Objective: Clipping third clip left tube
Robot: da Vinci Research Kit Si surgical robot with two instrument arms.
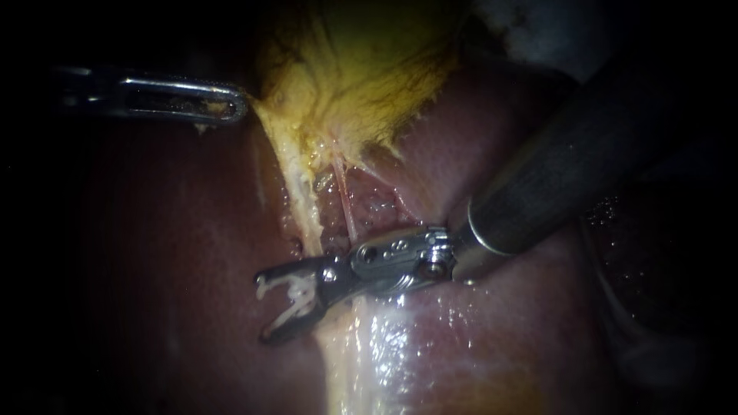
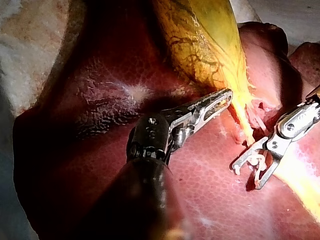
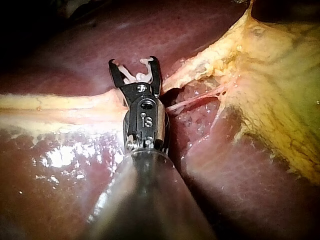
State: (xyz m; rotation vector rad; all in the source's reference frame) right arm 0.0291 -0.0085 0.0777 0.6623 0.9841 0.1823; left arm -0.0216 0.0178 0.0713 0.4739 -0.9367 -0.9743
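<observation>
My right instrument (image 1: 265,306) comes in from the upper right. Its jaws stand wide apart with a white clip (image 1: 296,296) seated between them, touching both. They hover over the liver (image 1: 169,253), just left of the pale left tube (image 1: 304,204); nothing of the tube lies between them. A thin pink tube (image 1: 346,204) runs beside it, down from the yellow gallbladder (image 1: 361,77). My left instrument (image 1: 234,106) is shut on the gallbladder's edge and holds it taut to the left. The right wrist view shows the clip (image 3: 137,76) in the jaws (image 3: 134,67).
White gauze (image 1: 538,23) lies at the back right. Pale fatty tissue (image 1: 354,353) runs down across the wet liver under my right instrument's wrist. The right shaft (image 1: 553,169) covers the liver on the right.
</observation>
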